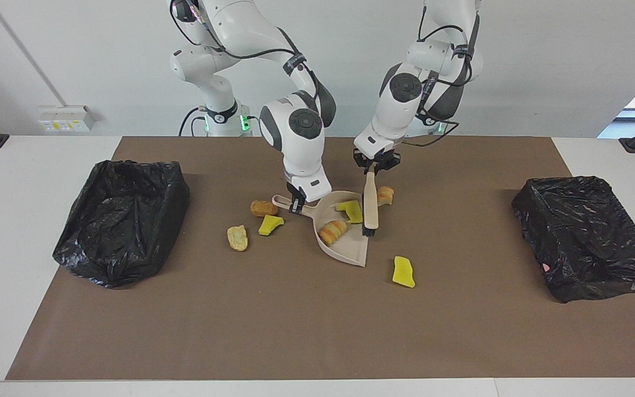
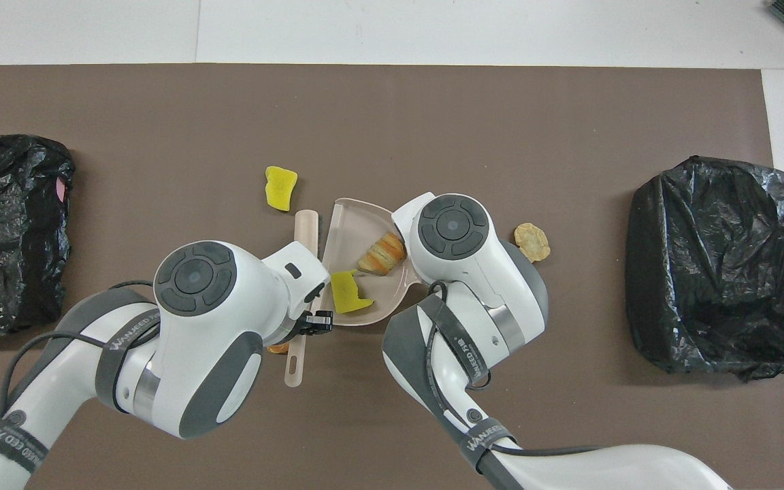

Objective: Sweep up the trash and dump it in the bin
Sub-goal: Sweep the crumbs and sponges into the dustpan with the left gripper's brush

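My right gripper [image 1: 295, 206] is shut on the handle of the beige dustpan [image 1: 347, 246] [image 2: 356, 219], which rests on the brown mat. A yellow sponge scrap [image 1: 350, 211] [image 2: 347, 299] and a striped bread-like lump [image 1: 332, 231] [image 2: 382, 252] lie in the pan. My left gripper [image 1: 371, 166] [image 2: 313, 321] is shut on the beige brush [image 1: 371, 205] [image 2: 305, 228], whose bristles stand at the pan's open edge. An orange-brown lump [image 1: 385, 194] lies beside the brush. More trash lies loose: a yellow scrap [image 1: 403, 272] [image 2: 280, 188], a brown lump [image 1: 263, 208], a yellow scrap [image 1: 270, 224] and a tan lump [image 1: 237, 237] [image 2: 532, 242].
Two bins lined with black bags stand on the mat, one at the right arm's end [image 1: 122, 220] [image 2: 719, 265] and one at the left arm's end [image 1: 587, 237] [image 2: 7, 224]. The mat's edge away from the robots meets white table.
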`<action>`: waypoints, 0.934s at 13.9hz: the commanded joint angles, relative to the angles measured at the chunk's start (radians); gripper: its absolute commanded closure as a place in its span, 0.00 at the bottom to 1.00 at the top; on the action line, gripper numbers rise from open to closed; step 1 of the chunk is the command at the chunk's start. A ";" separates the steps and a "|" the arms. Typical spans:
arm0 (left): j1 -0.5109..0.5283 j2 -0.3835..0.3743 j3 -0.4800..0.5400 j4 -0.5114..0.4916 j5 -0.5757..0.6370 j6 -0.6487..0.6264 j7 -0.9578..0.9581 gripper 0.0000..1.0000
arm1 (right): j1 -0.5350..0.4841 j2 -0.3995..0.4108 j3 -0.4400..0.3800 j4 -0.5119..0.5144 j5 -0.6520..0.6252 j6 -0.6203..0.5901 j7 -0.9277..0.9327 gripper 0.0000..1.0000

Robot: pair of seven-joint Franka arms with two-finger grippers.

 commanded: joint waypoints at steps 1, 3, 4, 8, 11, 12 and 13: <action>0.044 -0.030 -0.005 -0.017 -0.013 -0.110 -0.148 0.99 | -0.003 -0.009 0.004 -0.018 -0.017 0.024 0.024 1.00; 0.050 -0.063 -0.003 -0.066 -0.010 -0.112 -0.242 0.99 | -0.002 -0.011 0.004 -0.018 -0.017 0.024 0.024 1.00; 0.050 -0.082 -0.003 -0.100 -0.010 -0.112 -0.280 0.99 | -0.003 -0.011 0.004 -0.018 -0.017 0.024 0.024 1.00; 0.035 -0.159 -0.006 -0.214 -0.007 -0.117 -0.470 1.00 | -0.002 -0.011 0.004 -0.018 -0.017 0.024 0.026 1.00; -0.018 -0.176 -0.012 -0.250 -0.009 -0.120 -0.590 1.00 | -0.003 -0.011 0.004 -0.018 -0.017 0.024 0.024 1.00; -0.049 -0.175 -0.012 -0.261 -0.009 -0.101 -0.622 1.00 | -0.003 -0.011 0.004 -0.018 -0.017 0.024 0.024 1.00; -0.065 -0.169 -0.014 -0.264 -0.013 -0.091 -0.645 1.00 | -0.003 -0.009 0.004 -0.018 -0.017 0.024 0.024 1.00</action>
